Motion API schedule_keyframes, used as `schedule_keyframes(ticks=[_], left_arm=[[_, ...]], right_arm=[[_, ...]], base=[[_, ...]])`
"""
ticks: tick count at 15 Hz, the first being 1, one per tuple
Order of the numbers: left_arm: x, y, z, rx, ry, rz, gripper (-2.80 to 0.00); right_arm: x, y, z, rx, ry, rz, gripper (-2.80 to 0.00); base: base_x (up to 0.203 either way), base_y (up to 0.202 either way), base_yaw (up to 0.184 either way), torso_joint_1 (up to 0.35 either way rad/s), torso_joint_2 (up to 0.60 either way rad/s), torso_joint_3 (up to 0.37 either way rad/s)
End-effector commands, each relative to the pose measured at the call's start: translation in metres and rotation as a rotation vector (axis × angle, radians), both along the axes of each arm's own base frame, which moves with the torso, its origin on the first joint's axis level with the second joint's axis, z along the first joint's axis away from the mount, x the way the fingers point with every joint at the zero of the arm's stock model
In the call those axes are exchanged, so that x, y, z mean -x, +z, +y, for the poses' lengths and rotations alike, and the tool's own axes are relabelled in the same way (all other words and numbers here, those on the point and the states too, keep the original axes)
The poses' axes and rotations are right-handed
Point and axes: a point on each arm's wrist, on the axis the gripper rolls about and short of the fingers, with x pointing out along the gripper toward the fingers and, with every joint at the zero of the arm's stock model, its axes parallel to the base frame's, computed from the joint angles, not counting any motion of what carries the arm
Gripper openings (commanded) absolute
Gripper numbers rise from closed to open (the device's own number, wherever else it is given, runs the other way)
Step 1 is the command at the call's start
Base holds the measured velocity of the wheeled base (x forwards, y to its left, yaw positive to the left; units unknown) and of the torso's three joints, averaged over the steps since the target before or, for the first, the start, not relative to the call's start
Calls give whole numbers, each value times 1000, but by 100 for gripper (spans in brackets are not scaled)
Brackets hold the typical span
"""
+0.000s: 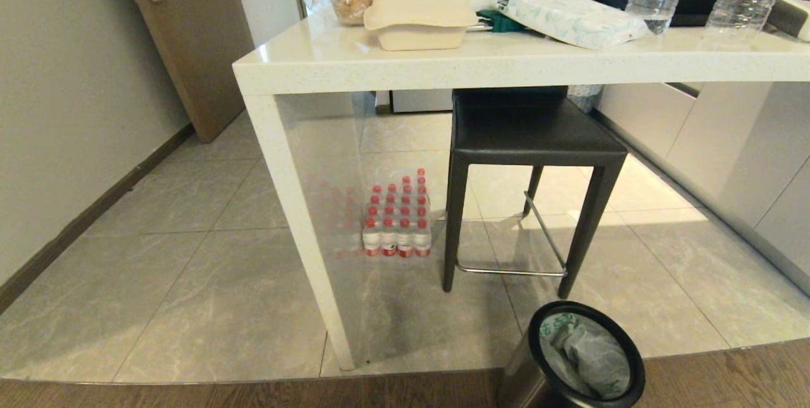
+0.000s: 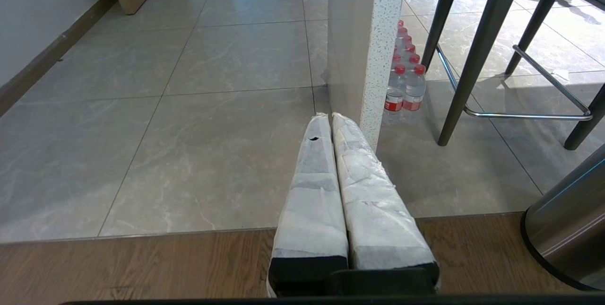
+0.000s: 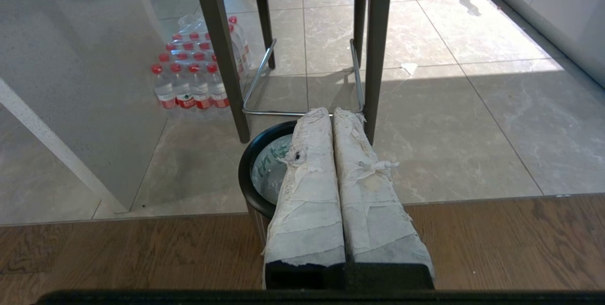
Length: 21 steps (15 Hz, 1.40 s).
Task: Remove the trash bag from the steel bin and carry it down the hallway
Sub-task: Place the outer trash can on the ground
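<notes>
While both arms hung parked and neither showed in the head view, the steel bin (image 1: 573, 364) stood at about three to four o'clock from the white table leg (image 1: 304, 231), just this side of the black stool (image 1: 531, 174), where the grey tiles met the wood floor. The trash bag (image 1: 585, 351) lay inside it, crumpled low in the bin — thin white film with green print, nothing bulky showing in it. I judged it light, limp and slippery, easy to tear if snagged. Its edge seemed to sit under the black rim ring at roughly nine o'clock, the likeliest place to pinch; a gathered fold of loose film would hold better than one layer. The left gripper (image 2: 329, 117) pointed at the tiles beside the table leg, its wrapped fingers pressed together on nothing. The right gripper (image 3: 329, 112) hung above the bin's rim, likewise closed and empty.
</notes>
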Motion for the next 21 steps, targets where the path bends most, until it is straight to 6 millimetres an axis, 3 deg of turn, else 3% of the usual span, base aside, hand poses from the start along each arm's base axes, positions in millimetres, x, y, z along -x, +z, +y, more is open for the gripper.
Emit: schedule_keyframes(ticks=[1, 7, 21], left_arm=[[0, 0, 0, -2, 0, -1, -280], [0, 0, 0, -9, 0, -4, -280], [0, 0, 0, 0, 2, -5, -280]], right_arm=[[0, 0, 0, 1, 0, 0, -280], [0, 0, 0, 1, 0, 0, -280], [0, 0, 0, 16, 3, -1, -280]], base=[[0, 0, 0, 0, 0, 0], [0, 0, 0, 1, 1, -15], [0, 0, 0, 2, 1, -192]])
